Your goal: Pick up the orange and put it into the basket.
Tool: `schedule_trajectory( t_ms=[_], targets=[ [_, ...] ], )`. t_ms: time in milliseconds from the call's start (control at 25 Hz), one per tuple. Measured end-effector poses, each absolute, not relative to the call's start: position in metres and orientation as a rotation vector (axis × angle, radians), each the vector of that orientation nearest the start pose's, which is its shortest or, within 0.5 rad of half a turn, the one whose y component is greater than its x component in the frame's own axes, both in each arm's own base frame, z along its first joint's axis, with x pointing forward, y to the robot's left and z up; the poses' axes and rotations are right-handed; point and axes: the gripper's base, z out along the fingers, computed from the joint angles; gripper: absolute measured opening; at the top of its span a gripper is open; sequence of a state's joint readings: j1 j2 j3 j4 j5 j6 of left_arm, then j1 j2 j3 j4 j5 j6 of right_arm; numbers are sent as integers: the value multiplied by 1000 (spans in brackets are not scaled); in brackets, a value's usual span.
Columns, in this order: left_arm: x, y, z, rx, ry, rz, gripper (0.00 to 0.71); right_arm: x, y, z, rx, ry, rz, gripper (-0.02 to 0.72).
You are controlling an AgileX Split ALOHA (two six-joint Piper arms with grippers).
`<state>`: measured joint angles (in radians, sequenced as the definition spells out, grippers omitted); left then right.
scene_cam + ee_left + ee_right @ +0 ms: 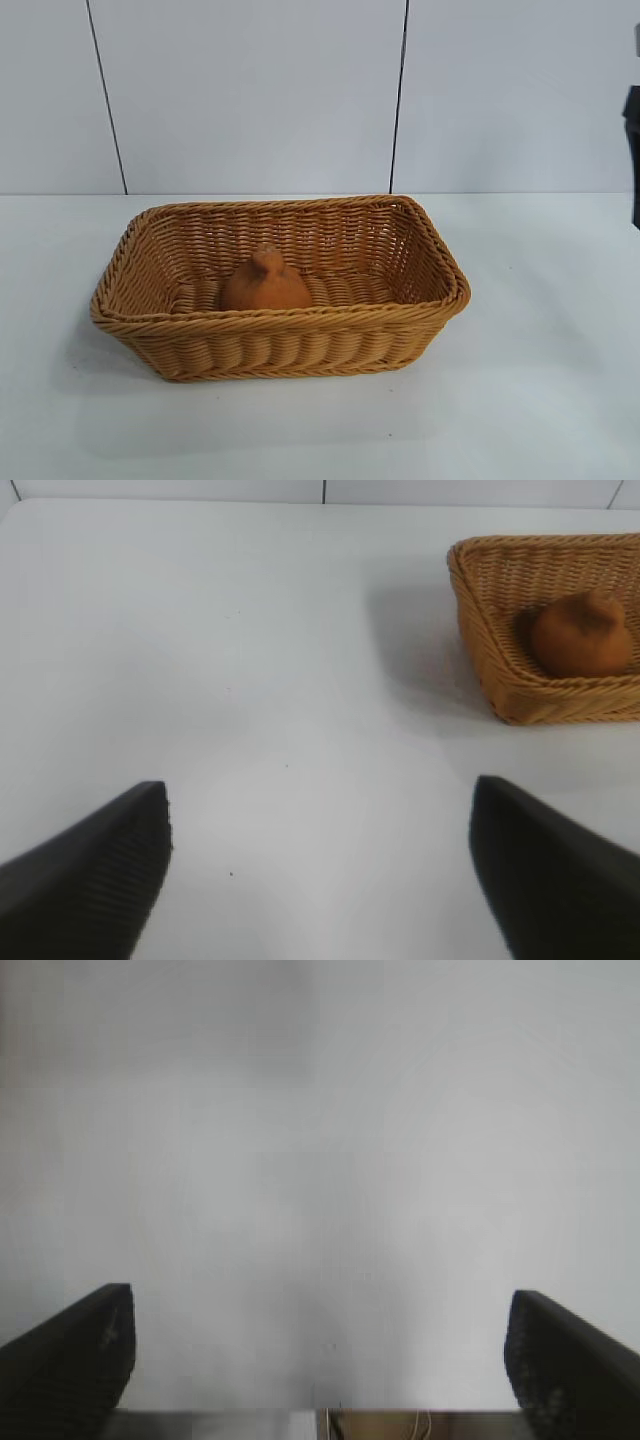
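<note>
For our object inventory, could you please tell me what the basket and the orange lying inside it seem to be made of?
The basket looks like woven wicker or a plastic imitation: tan-orange strands run in rows under a braided rim with a slight sheen. The orange has a matte, orange-brown, lumpy skin with a small nub on top; whether it is real fruit or a dull model, the look leaves open.

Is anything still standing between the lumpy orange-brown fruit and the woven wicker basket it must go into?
Nothing visible: the lumpy orange-brown fruit already sits inside the tan woven wicker basket, on its floor near the front wall. Both grippers are open and empty.
</note>
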<state>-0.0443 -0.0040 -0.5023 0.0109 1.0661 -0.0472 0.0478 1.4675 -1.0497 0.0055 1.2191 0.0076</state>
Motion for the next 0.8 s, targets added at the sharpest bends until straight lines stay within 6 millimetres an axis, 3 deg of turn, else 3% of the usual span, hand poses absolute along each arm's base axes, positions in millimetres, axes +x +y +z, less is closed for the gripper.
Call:
schedule_trajectory(
  t_ms=[280, 400, 560, 800],
  targets=[
    [-6, 1, 277, -4, 2044, -44, 583, 156, 8, 232, -81, 3057, 13, 694],
    [-6, 1, 277, -4, 2044, -44, 583, 125, 7, 223, -77, 2972, 23, 694],
    [-6, 1, 277, -4, 2044, -44, 583, 99, 8, 244, -57, 2716, 70, 694],
    [-6, 1, 277, -4, 2044, -44, 583, 45, 6, 273, -57, 2317, 84, 694]
  ],
)
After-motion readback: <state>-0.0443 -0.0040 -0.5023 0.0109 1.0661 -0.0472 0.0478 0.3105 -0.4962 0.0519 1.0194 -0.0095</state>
